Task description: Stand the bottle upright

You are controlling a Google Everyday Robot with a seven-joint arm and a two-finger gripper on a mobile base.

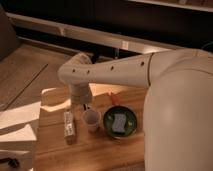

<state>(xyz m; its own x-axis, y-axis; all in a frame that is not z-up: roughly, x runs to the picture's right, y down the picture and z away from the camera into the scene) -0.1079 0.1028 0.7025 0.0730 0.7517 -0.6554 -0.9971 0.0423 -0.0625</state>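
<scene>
Robot arm (pixel 110 67) in a smooth, pale, matt plastic shell. Dark matt tool (pixel 84 106) under its wrist, just above the small pale matt round cup (pixel 91 119). Slim clear plastic bottle (pixel 69 125) with a whitish, paper-like label. Glossy dark green bowl (pixel 106 122) holding a grey spongy pad (pixel 119 123). Grained wooden table (pixel 100 150) with a satin finish.

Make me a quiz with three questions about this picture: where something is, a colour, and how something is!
1. Where is the hand? A on the floor B just above the cup C far right
2. What colour is the bowl? A red B dark green C yellow
3. How is the bottle? A lying down B standing C held up
Answers: B, it hangs over the cup; B, its rim looks green; A, it lies flat on the table beside the cup.
</scene>
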